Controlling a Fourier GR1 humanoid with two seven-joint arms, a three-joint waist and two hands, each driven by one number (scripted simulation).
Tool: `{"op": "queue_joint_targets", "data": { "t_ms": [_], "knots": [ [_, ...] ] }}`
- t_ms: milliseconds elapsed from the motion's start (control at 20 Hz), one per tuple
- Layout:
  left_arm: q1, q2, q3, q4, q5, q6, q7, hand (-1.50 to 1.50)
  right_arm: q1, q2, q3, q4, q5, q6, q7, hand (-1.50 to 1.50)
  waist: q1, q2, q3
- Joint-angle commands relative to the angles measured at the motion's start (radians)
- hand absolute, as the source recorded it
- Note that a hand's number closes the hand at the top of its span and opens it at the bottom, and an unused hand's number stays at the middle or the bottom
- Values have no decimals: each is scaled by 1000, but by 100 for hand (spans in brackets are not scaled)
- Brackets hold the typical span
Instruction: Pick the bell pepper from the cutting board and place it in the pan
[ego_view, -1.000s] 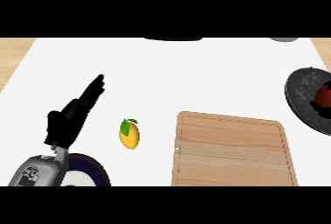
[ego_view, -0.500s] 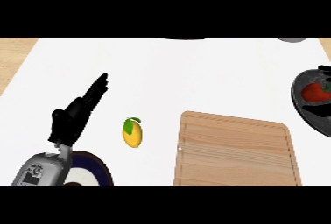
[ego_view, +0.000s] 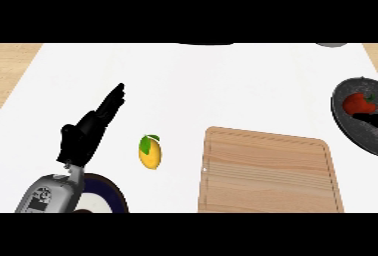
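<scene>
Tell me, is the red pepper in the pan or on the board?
In the pan: the bell pepper lies inside the dark pan, and the cutting board holds nothing.

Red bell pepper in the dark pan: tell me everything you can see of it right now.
The red bell pepper looks glossy red with a small green stem at its upper right. It lies inside the dark grey round pan at the view's right edge, against the pan's floor, with part of the robot's black right hand just below it. No hand touches it. Its right side runs close to the picture's edge, so its full shape cannot be told.
</scene>
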Motion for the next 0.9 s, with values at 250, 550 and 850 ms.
{"op": "queue_joint_targets", "data": {
  "t_ms": [250, 550, 850],
  "knots": [
    [30, 19, 35, 15, 14, -18, -37, 0, 109, -125, -68, 20, -68, 362, -125, -150, -13, -3, 0],
    [9, 11, 28, -3, 3, -7, 6, 0, 211, -139, -88, -24, -87, 418, -267, -150, -30, -9, 2],
    [34, -3, 38, 14, 3, 1, -24, 0, 320, -109, -92, -53, -94, 446, -330, -150, -40, -14, 0]
  ]
}}
